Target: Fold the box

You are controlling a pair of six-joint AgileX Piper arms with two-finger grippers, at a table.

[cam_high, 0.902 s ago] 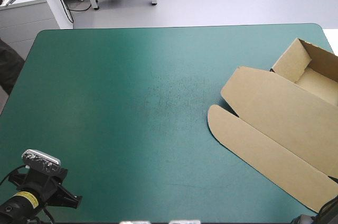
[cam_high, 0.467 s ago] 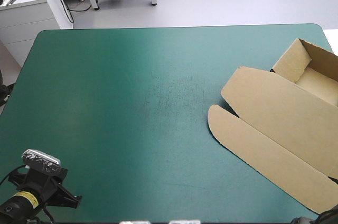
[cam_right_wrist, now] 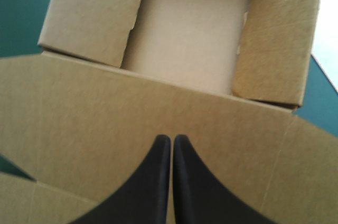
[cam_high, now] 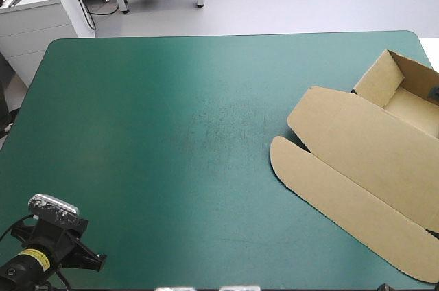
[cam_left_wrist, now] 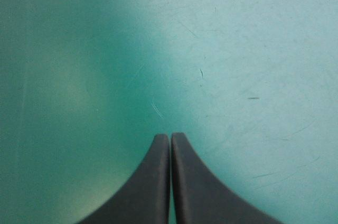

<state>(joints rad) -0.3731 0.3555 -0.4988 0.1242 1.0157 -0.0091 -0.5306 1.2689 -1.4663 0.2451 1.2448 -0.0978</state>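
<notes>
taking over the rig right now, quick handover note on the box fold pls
Left gripper: shut, empty, over bare cover near the table's near left corner.
Right gripper: shut, empty, over the lid, pointing toward the tray.
Box: on the table's right side.
Done: tray walls raised; lid lies flat.
Left: probably only checking that the walls are tucked.
</notes>
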